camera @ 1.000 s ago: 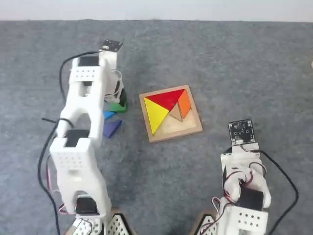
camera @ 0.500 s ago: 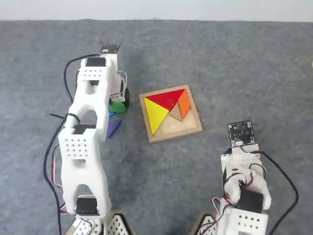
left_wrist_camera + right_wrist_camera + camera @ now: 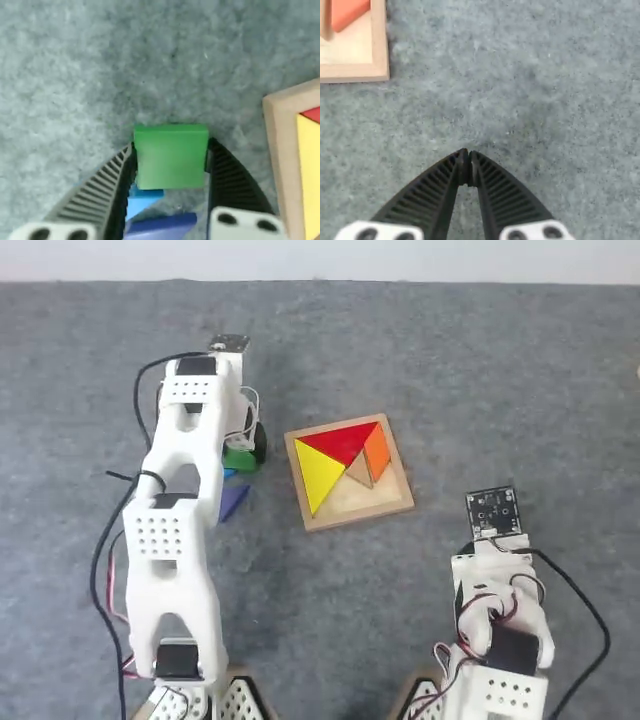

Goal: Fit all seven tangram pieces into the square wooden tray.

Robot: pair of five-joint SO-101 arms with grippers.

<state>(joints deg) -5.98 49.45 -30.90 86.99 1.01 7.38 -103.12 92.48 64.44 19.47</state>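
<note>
Fingers point(image 3: 115, 180) of the left gripper point(image 3: 170, 146) press both sides of the green square point(image 3: 171, 157). We call it clamped on that piece, opened just as wide as the piece. The square sits on the grey carpet point(image 3: 150, 60) on the left arm's side of the tray point(image 3: 380, 496), near it but apart. Right behind the square, toward the arm, we see a light blue piece point(image 3: 144, 198) and a dark blue piece point(image 3: 162, 224), both on the carpet. We cannot tell if the light blue piece touches the square.

On the right gripper point(image 3: 466, 167) the fingers are fully closed, tips touching, with nothing held. It is over carpet near a tray corner.

The tray lies tilted on the carpet between the arms. Inside we see a red triangle point(image 3: 345, 440) at the far edge, a yellow triangle point(image 3: 318, 478) on the left arm's side and an orange piece point(image 3: 377, 450) on the other side. A small tan triangle point(image 3: 357, 473) is wedged between them. The near part of the tray is bare wood. We count four pieces in, three out.
</note>
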